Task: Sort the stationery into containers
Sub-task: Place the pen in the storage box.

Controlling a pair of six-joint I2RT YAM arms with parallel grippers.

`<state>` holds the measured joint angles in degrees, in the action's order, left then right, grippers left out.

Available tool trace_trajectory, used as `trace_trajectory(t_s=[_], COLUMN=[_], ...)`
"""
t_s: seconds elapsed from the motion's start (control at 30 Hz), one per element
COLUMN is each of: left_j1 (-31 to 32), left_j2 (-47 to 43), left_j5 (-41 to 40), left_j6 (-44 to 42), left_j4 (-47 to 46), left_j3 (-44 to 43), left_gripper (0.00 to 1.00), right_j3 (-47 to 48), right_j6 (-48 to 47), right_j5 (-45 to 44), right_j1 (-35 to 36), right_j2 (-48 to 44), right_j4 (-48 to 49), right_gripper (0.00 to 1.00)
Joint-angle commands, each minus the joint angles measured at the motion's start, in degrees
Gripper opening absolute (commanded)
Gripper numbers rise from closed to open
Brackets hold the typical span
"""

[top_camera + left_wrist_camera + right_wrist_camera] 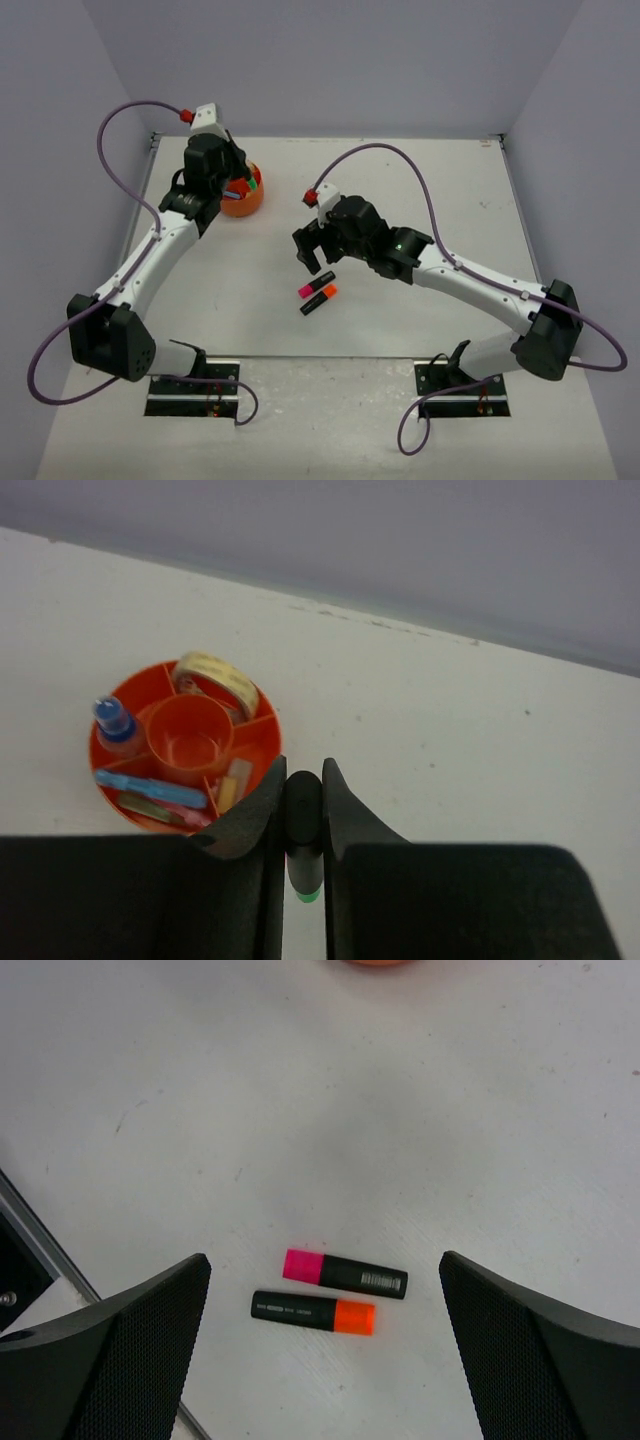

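- Left gripper (303, 798) is clenching the green highlighter (303, 832). The black body is pinched between the pads, its long axis is running along the fingers, and the green end is pointing away from the wrist.
- Tub (190, 742) is sitting just ahead and left of those fingertips in the wrist view. In the top view the gripper is hanging over the tub's back left side.
- Tub is already holding the tape ring (215, 680), tube (113, 720) and pastel pieces (150, 788) in its outer compartments. The centre cup is bare.
- Judging the left arm's move: a short shift left over the tub, then release. Cannot tell which compartment is meant.
- Room at the tub: the back wall (400, 540) is rising close behind it, and the table (400, 180) is lying open to its right.
- Pink highlighter (345, 1272) and orange highlighter (313, 1311) are lying well right of the tub and nearer the arm bases. They are parallel and just beside each other, with their coloured ends facing opposite ways.
- Right gripper (314, 262) is spread wide, grasping nothing, and hovering directly over the pair. It is by far the nearer arm.
- Both long axes are running finger to finger in the right wrist view. So the jaws would be closing along the length, and I judge the wrist needs turning first.
- Bare table is lying all round the pair and no edge is near. The risk is nudging one highlighter while taking the other.
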<state>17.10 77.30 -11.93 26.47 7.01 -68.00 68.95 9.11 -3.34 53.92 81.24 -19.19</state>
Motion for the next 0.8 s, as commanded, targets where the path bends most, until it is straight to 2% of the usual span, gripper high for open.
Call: trace_trajectory(t_s=[0.0, 0.1, 0.3, 0.5, 0.77], left_j1=[-4.6, -7.4, -8.6, -8.9, -10.0], left_j2=[6.6, 10.9, 16.3, 17.7, 20.8], left_j5=[-6.4, -4.6, -1.6, -1.8, -2.9], left_j6=[-9.2, -10.7, -12.3, -13.6, -13.3], left_j4=[-7.4, -11.8, -16.4, -22.8, -25.4], left_j3=[-6.4, -8.4, -8.6, -3.9, -2.1], left_gripper=[0.00, 0.00, 0.00, 0.00, 0.00], right_j3=[-3.5, -6.5, -8.2, -7.8, -9.0], right_j6=[1.0, 1.2, 0.6, 0.6, 0.9], right_j5=[-1.6, -1.5, -1.2, -0.7, 0.0], right_j1=[-0.1, -0.1, 0.0, 0.0, -0.1], right_j2=[-6.6, -8.6, -9.0, -8.9, -10.1], right_j4=[2.7, 3.2, 3.1, 1.8, 2.0], right_gripper=[0.99, 0.99, 0.99, 0.99, 0.99])
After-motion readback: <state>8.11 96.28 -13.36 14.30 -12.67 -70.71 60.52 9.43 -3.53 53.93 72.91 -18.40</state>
